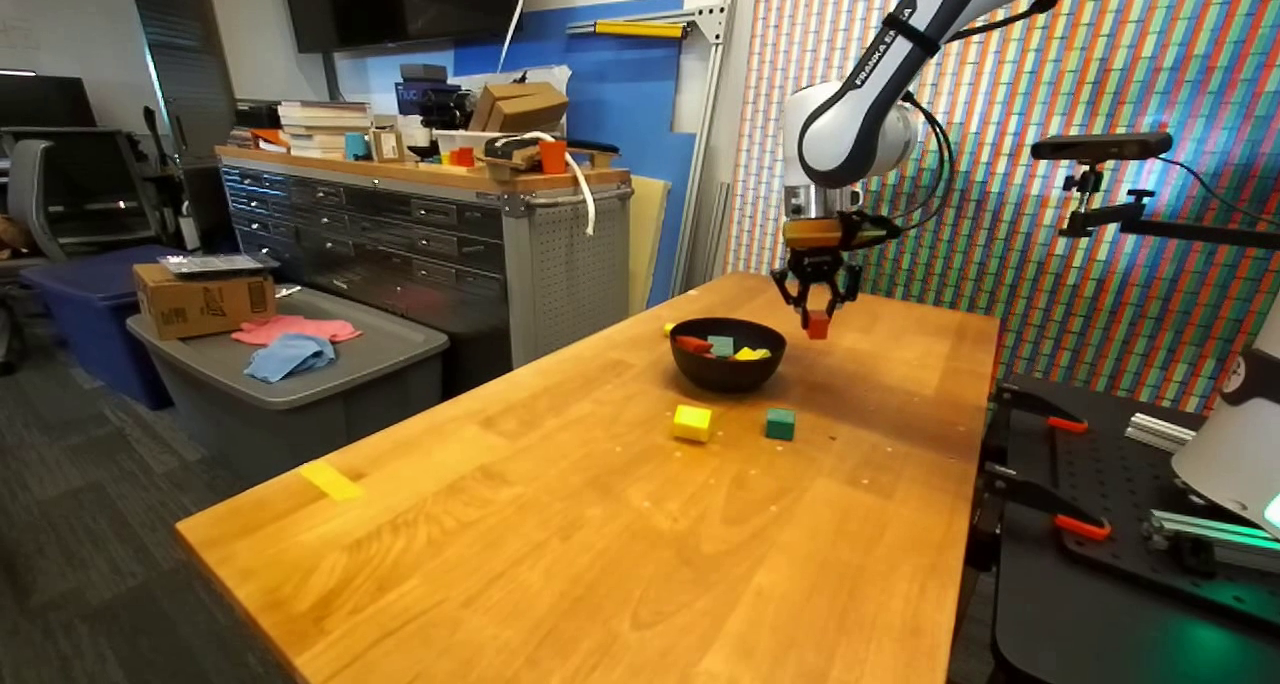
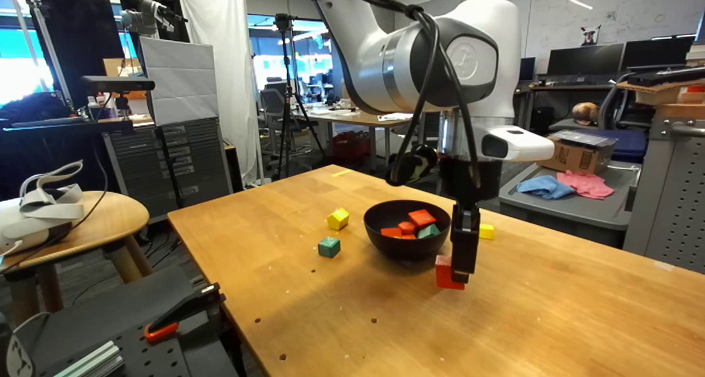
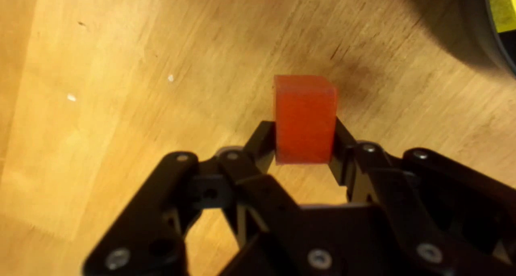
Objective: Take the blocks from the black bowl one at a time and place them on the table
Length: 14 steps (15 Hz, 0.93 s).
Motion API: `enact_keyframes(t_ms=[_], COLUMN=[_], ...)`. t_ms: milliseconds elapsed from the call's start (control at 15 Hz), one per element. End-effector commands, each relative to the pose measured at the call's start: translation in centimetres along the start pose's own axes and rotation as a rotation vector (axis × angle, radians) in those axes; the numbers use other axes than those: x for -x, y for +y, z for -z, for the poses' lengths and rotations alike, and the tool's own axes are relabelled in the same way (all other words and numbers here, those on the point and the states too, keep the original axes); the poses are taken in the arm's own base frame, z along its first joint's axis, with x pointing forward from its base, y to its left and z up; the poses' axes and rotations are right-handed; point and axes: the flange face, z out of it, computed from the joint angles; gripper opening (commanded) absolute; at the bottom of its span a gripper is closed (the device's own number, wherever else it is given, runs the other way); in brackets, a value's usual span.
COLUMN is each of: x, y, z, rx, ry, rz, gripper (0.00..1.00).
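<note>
My gripper [image 3: 305, 145] is shut on a red block [image 3: 305, 122], one finger pressed to each side. In both exterior views this red block [image 1: 818, 325] hangs beside the black bowl [image 1: 728, 369], seemingly just above the table [image 1: 620, 524]. Red, green and yellow blocks lie inside the bowl; a red block [image 2: 422, 218] and a green block [image 2: 428, 231] show there. On the tabletop sit a yellow block [image 1: 692, 423] and a green block [image 1: 780, 424]. Another yellow block [image 2: 486, 231] rests past the bowl, partly hidden by it in an exterior view.
The bowl's dark wall [image 3: 477, 30] enters the wrist view at the upper right. A flat yellow tape strip [image 1: 331, 480] is stuck near the table's far end from the arm. Clamps with orange handles [image 1: 1082, 527] sit by the table's side edge.
</note>
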Motion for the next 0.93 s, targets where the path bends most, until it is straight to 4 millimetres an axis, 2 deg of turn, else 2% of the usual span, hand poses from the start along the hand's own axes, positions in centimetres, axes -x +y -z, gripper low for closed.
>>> enact_keyframes(t_ms=[0, 200, 333, 467, 867], x=[-0.6, -0.5, 0.2, 1.5, 7.0], y=[-0.6, -0.4, -0.2, -0.1, 0.9], z=[-1.4, -1.2, 0.5, 2.8, 11.7], rx=[-0.020, -0.036, -0.055, -0.060, -0.036], ry=[-0.020, -0.006, 0.044, 0.095, 0.218], rz=[-0.053, -0.048, 0.024, 0.145, 0.458], gripper=[0.61, 0.84, 0.97, 1.00, 1.00])
